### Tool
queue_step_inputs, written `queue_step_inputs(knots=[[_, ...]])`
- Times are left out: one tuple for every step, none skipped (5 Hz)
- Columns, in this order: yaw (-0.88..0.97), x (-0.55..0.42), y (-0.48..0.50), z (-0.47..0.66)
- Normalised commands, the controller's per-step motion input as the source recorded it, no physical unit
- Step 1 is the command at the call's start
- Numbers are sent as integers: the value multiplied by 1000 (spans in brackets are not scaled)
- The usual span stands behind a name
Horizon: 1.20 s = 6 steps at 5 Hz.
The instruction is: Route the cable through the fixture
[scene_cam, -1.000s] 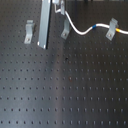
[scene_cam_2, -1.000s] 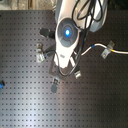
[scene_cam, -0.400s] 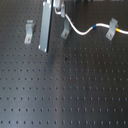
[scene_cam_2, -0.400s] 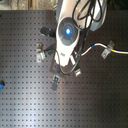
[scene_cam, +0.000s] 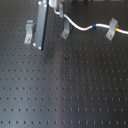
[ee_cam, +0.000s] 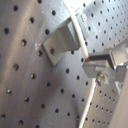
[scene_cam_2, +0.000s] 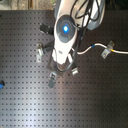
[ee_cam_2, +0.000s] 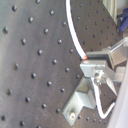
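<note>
The cable (scene_cam: 80, 26) is a thin white cord with a blue band (scene_cam: 94, 26) and a yellow band (scene_cam: 116, 31). In the first exterior view it runs from my gripper (scene_cam: 55, 6) at the top edge, past a grey clip fixture (scene_cam: 65, 31), to another clip (scene_cam: 111, 28) at the first exterior view's right. In both wrist views the fingertips (ee_cam: 95, 60) pinch the cable (ee_cam: 79, 35) beside a grey bracket fixture (ee_cam: 60, 40), which also shows in the second wrist view (ee_cam_2: 82, 102). In the second exterior view the arm (scene_cam_2: 64, 30) hides the gripper.
A flat grey metal bar (scene_cam: 40, 27) hangs down from the gripper area. A third clip (scene_cam: 30, 31) stands to its left in the first exterior view. The black perforated board (scene_cam: 65, 90) carries several small clips (scene_cam_2: 74, 70) around the arm in the second exterior view.
Almost nothing; the gripper and the grey bar shift only slightly, and the cable keeps its shape.
</note>
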Motion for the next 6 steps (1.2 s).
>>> queue_step_inputs(knots=[[151,-191,149,250],[71,-38,180,441],[63,-33,38,34],[0,1,1,36],[0,105,188,455],[29,3,6,0]])
